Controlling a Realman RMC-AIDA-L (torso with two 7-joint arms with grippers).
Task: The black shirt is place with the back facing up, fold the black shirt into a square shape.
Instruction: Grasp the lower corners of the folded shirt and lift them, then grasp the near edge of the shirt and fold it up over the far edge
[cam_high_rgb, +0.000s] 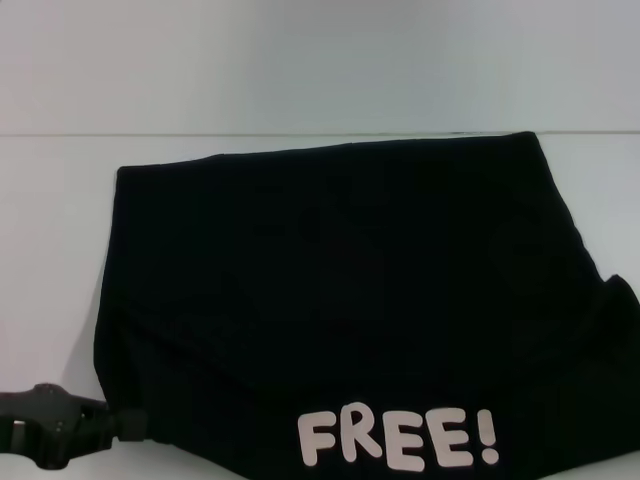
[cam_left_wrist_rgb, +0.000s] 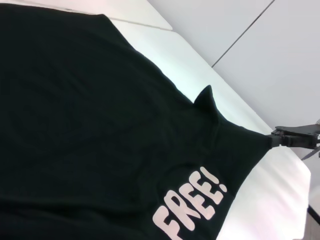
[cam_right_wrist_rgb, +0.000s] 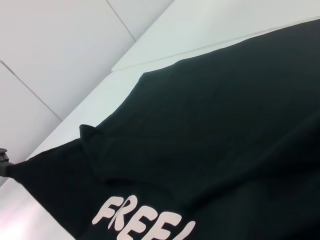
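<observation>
The black shirt lies spread on the white table, and its white "FREE!" print shows on the near part. My left gripper is at the near left, shut on a corner of the shirt. The right wrist view shows that corner pulled taut to the left gripper. My right gripper is outside the head view. In the left wrist view the right gripper is shut on the opposite near corner of the shirt, which is stretched toward it.
The table's far edge runs behind the shirt, with another white tabletop beyond. Bare white tabletop shows to the left of the shirt and at the far right.
</observation>
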